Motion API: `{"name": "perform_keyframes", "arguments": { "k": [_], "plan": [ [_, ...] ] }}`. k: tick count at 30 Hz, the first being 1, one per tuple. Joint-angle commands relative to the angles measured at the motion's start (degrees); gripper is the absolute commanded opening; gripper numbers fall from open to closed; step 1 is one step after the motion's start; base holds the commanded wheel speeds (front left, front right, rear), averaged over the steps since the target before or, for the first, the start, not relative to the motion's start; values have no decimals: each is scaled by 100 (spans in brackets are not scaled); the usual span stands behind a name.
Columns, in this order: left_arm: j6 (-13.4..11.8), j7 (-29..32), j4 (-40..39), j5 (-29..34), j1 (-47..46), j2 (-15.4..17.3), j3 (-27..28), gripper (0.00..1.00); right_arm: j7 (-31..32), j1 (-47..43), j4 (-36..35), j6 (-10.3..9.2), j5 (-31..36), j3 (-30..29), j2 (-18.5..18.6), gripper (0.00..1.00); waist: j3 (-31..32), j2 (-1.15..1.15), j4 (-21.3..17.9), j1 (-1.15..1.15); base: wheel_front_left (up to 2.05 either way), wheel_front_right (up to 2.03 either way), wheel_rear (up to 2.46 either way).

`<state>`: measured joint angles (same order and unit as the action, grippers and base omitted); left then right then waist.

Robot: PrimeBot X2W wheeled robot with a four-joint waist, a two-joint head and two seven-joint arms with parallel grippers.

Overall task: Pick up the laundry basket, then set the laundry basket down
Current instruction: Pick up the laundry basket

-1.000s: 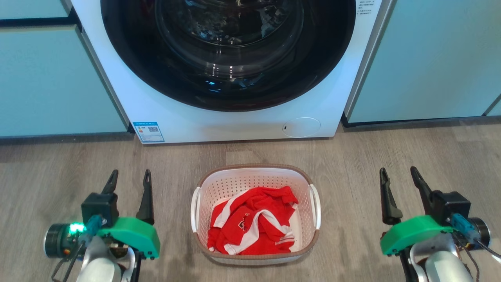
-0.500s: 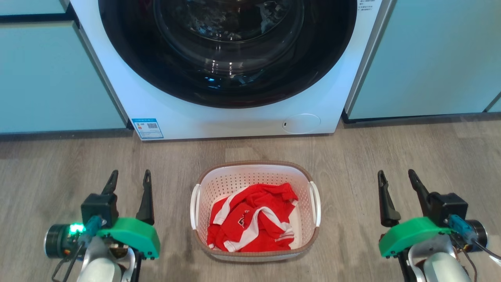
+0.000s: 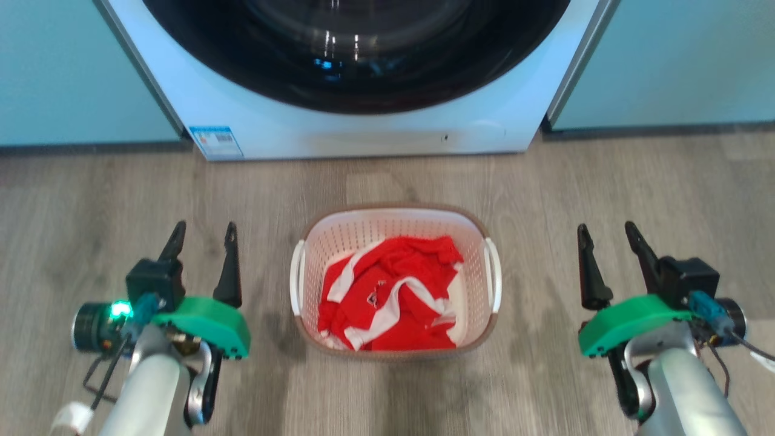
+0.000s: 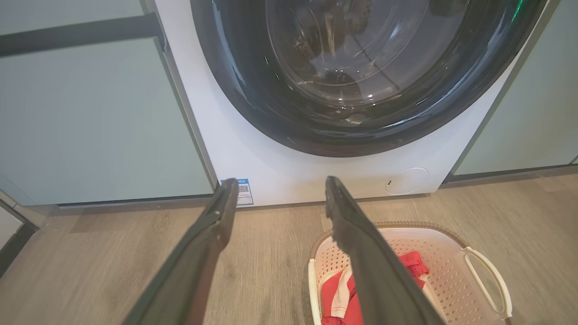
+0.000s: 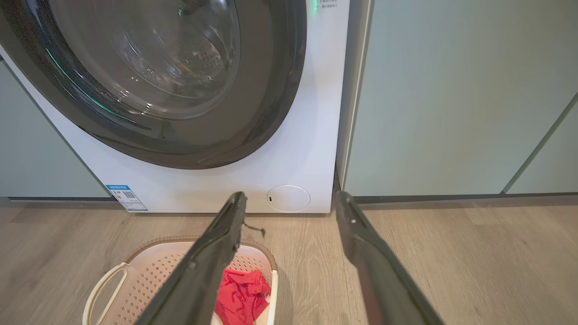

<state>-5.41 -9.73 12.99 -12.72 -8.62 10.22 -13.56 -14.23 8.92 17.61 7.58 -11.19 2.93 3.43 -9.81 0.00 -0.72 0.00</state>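
Here the laundry basket [image 3: 375,230] sits between left claw [image 3: 205,226] and right claw [image 3: 606,226], both spread wide and empty.

Ahead of the left gripper [image 3: 205,225] and the right gripper [image 3: 606,226] stood a white washing machine [image 3: 363,130], light glinting on its dark round door [image 3: 357,54]. Pale blue-green cabinet fronts [image 3: 60,66] flanked it, one beyond each gripper. Grey wood-look floorboards [image 3: 91,200] lay beneath both. A blue label [image 3: 215,140] sat low on the machine, ahead of the left gripper.
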Motion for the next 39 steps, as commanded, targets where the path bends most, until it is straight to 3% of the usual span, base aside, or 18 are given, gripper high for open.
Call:
{"name": "perform_keyframes", "arguments": {
  "k": [1, 16, 30, 39],
  "plan": [
    [21, -87, -68, -34, -362, 58, 175, 100, -76, 257, -109, -9, -43, 129, -19, 100, -319, 0, 22, 0, 0, 0, 0],
    [660, -339, 1850, -294, -2145, -106, 38, 100, -76, 1523, 877, -9, -66, 277, -52, 100, -2011, 0, -49, 0, 0, 0, 0],
    [1105, -510, 3814, -334, -3501, -286, -160, 100, -76, 2262, 1636, -9, -283, 691, -55, 100, -2856, 0, -132, 0, 0, 0, 0],
    [1257, -525, 4335, -387, -3882, -322, -292, 100, -77, 2458, 1834, -9, -387, 905, -55, 100, -3330, 0, -159, 0, 0, 0, 0]
  ]
}}
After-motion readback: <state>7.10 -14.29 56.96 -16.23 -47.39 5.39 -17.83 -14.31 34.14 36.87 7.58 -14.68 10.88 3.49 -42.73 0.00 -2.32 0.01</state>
